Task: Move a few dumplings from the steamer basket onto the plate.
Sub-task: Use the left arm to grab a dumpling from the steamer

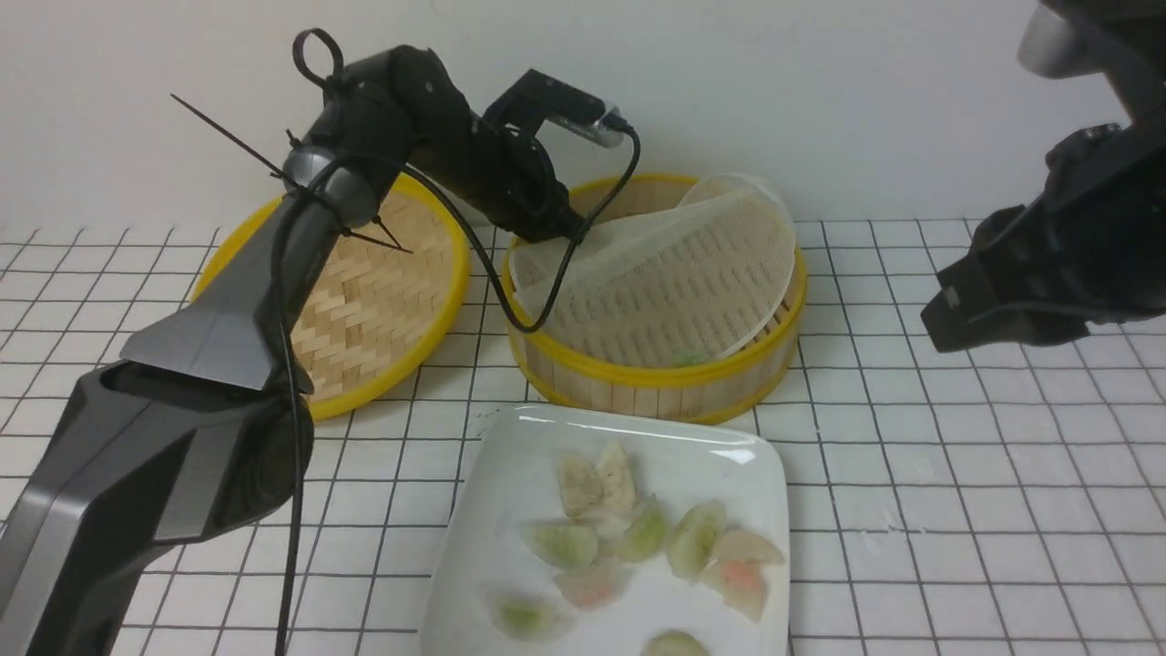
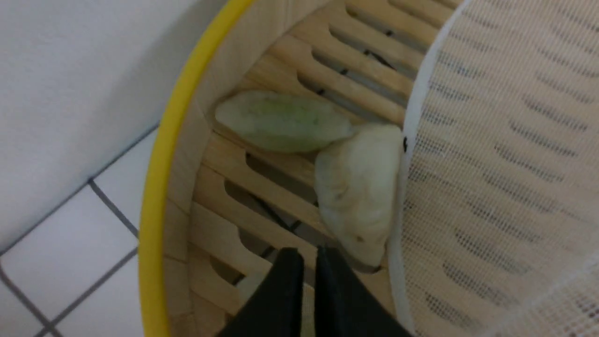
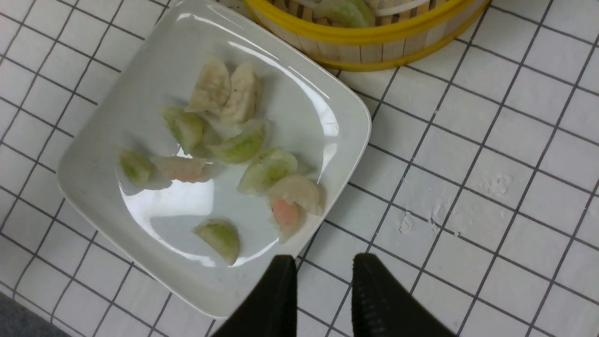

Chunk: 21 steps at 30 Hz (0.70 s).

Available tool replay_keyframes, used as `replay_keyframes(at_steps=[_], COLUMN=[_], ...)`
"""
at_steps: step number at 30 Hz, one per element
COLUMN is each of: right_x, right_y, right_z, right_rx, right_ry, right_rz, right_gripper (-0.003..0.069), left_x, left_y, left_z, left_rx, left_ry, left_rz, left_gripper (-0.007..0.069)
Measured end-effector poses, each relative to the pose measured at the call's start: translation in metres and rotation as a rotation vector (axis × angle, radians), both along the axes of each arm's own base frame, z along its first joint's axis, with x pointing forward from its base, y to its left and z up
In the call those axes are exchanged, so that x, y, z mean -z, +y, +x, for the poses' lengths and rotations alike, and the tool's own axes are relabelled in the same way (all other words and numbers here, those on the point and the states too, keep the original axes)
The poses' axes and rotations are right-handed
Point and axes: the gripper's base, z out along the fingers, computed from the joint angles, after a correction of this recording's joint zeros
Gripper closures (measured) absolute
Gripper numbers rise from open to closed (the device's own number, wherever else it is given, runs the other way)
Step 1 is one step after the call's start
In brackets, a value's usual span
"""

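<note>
Closely, left gripper (image 2: 306,252) beside steamer basket (image 2: 154,187) wall, dumplings (image 2: 281,121) near.

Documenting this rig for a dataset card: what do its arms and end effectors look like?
Left arm: matte black angular shell, silver joint, black cable, zip ties. Right arm: black too. Left end effector and right end effector: paired tapered black fingers.

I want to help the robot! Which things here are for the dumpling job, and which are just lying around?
For the job:
- small translucent crescent dumplings
- round bamboo steamer basket with yellow rims
- glossy white square plate
- left arm's black fingers, inside the basket

Just lying about:
- flat woven yellow-rimmed bamboo lid
- white tiled tabletop
</note>
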Motion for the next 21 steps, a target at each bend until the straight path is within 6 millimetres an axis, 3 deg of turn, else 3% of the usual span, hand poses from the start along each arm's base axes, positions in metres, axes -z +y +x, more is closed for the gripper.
replay_keyframes(at_steps=[11,16,21], right_x=[0.0,0.0,0.0], right_y=[0.0,0.0,0.0], right_z=[0.0,0.0,0.0], right_rx=[-0.003,-0.003,-0.003], right_ry=[-0.001,0.0,0.0], right_rz=[-0.001,0.0,0.0], right_gripper=[0.0498,0.0498,0.0498], left_x=[0.02,0.028,0.031], left_y=[-0.011,-0.017,-0.019], left_z=[-0.001,-0.001,0.0], left_rx=[0.054,0.061,0.061], left_ry=[-0.039,-0.064,-0.079], left_rz=[0.139,0.195,0.232], left_gripper=[0.0216,0.018,0.0311])
